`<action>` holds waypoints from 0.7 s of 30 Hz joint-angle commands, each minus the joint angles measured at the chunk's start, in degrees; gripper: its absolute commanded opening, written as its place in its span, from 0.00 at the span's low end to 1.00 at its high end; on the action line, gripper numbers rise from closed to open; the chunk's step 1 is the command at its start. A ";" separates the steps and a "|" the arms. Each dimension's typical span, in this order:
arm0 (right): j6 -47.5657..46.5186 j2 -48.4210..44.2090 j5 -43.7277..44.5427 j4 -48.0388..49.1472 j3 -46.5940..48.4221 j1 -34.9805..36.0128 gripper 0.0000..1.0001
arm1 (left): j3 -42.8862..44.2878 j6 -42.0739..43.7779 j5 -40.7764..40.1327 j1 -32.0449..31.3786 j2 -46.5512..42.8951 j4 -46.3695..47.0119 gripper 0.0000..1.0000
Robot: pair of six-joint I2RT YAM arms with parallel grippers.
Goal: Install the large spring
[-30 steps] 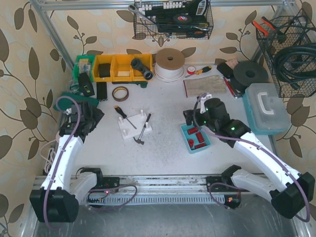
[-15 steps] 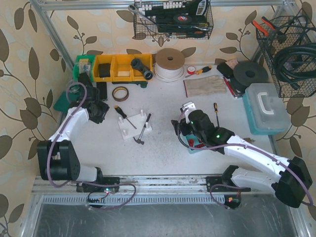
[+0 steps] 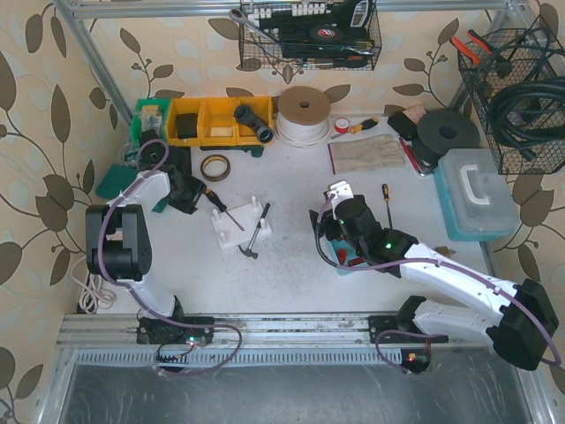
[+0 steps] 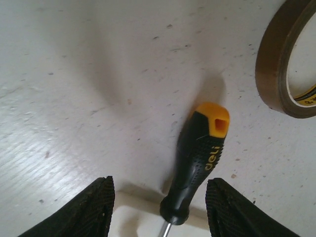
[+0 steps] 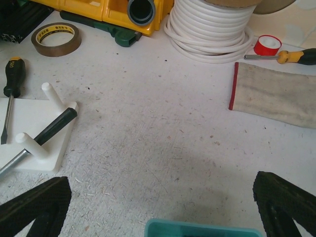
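Observation:
No large spring shows in any view. A white block with pegs lies mid-table, with a black-and-yellow screwdriver and a hammer resting on it. My left gripper is open; in the left wrist view its fingers stand either side of the screwdriver handle without touching it, over the block's edge. My right gripper is open and empty, above the table just beyond a teal tray of red parts, which my arm mostly hides.
A brown tape roll lies near the left gripper and shows in the left wrist view. Yellow bins, a white cable coil, a cloth, a second screwdriver and a teal case stand at the back and right.
My left arm has swung from the table's left side to the screwdriver handle. My right arm has barely moved, its gripper still just beyond the teal tray.

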 commanded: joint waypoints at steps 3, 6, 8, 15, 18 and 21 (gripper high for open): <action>-0.49 0.31 2.25 0.67 -0.53 0.56 0.99 | 6.30 1.70 2.56 -2.63 5.13 -0.38 0.55; -0.60 0.51 2.65 0.44 -0.36 0.68 0.99 | 8.82 2.77 1.10 -3.96 6.94 -2.13 0.55; -0.67 0.42 2.94 0.32 -0.35 0.74 0.99 | 9.28 2.76 1.35 -4.24 8.15 -2.16 0.56; -0.73 0.10 3.47 0.03 -0.26 0.84 0.99 | 11.59 3.87 1.64 -4.77 11.90 -4.26 0.56; -0.83 -0.17 3.66 -0.09 -0.35 0.86 0.99 | 11.80 3.87 1.52 -4.86 12.65 -4.69 0.56; -0.93 -0.19 3.65 -0.11 -0.26 0.96 0.99 | 11.88 3.67 1.66 -4.86 13.65 -4.67 0.56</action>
